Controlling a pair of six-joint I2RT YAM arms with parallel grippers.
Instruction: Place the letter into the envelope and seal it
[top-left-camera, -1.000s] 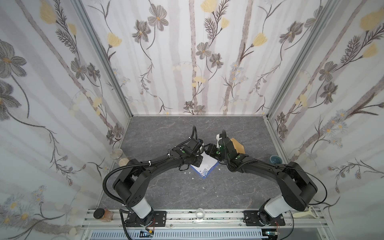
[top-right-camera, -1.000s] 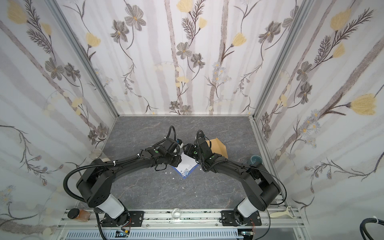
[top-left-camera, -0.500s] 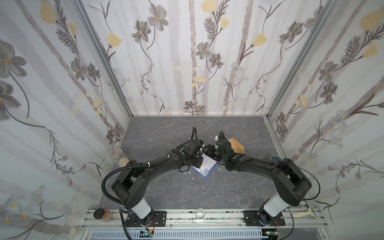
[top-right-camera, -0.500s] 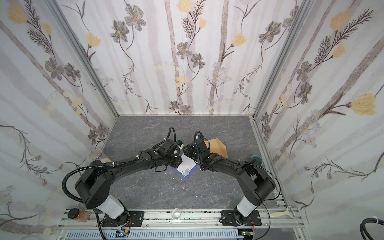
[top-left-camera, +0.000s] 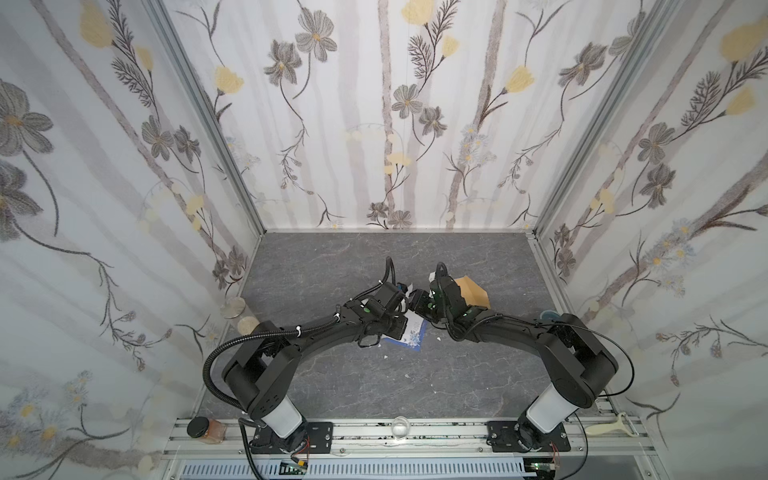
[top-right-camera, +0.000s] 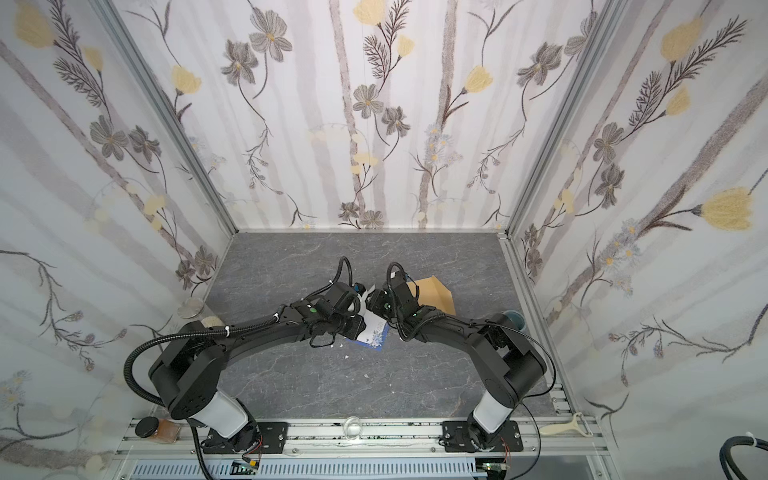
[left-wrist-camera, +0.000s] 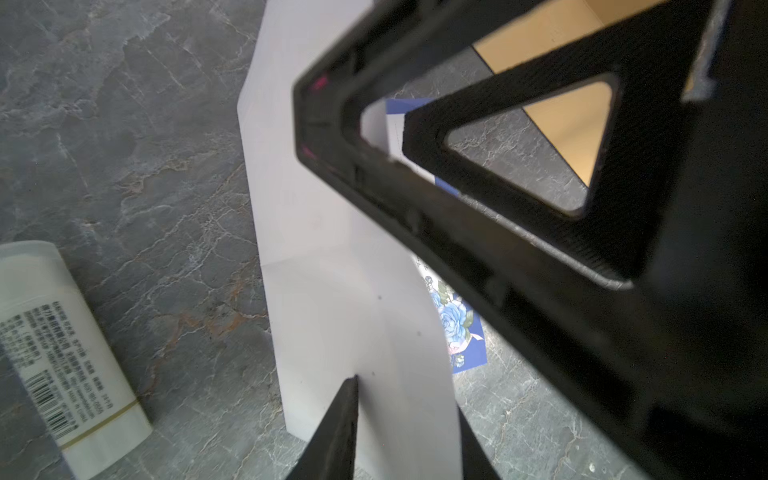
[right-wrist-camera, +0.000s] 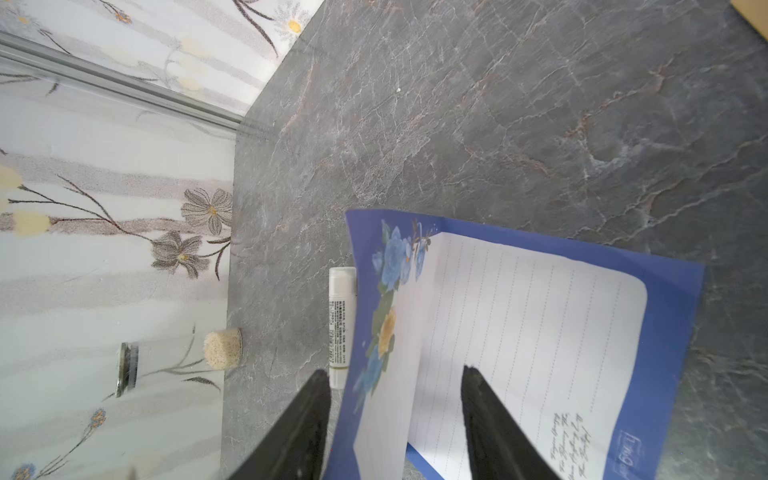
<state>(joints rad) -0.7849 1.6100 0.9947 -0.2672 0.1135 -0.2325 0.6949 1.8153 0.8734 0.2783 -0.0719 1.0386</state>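
Grey marbled tabletop (top-left-camera: 374, 386), floral-papered walls (top-left-camera: 415, 124)

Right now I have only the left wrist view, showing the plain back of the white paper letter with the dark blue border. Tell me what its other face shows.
Observer: In the right wrist view the letter shows ruled lines and blue flower prints inside the border.
Operator: Report the right jaws.
Observer: They stand apart, with the letter's lifted, flowered edge between them.
Operator: Place the tan kraft paper envelope for me.
Observer: In both top views the envelope lies on the far side of the right arm, partly hidden under its wrist.
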